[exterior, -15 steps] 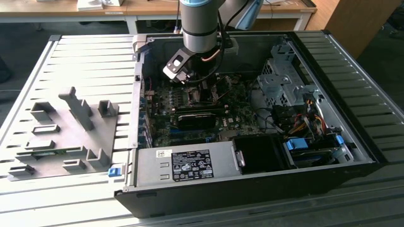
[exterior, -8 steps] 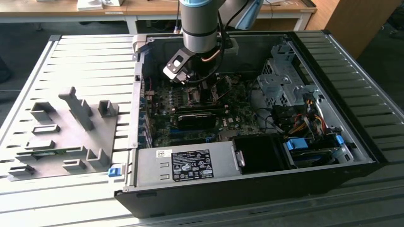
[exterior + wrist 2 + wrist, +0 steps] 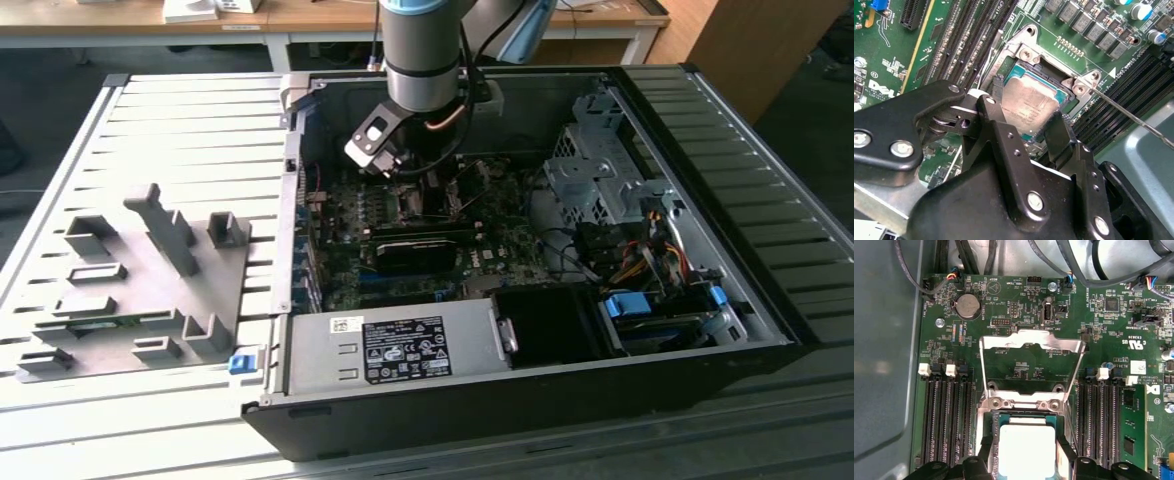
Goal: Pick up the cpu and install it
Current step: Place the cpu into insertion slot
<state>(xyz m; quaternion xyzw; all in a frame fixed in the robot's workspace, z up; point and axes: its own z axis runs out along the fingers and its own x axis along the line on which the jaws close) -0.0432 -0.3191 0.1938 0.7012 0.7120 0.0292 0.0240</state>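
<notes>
The cpu (image 3: 1029, 102) (image 3: 1026, 445), a small square chip with a silvery top and a teal-green rim, lies level within the metal-framed socket (image 3: 1024, 52) on the green motherboard. My gripper (image 3: 1026, 107) (image 3: 1026, 452) straddles it, one black finger (image 3: 991, 107) by one edge and the other by the opposite edge, not yet shut on the chip. The socket's load plate (image 3: 1029, 340) stands swung open, and its thin wire lever (image 3: 1134, 117) sticks out free. In the exterior view the gripper (image 3: 407, 180) is down inside the open computer case, over the board's upper middle.
Black memory slots (image 3: 949, 415) flank the socket, with a green memory stick (image 3: 1131, 430) in one. The grey power-supply box (image 3: 387, 350), a drive cage (image 3: 601, 170) and cable bundles (image 3: 627, 250) crowd the case. A grey parts fixture (image 3: 134, 290) lies at the exterior view's left.
</notes>
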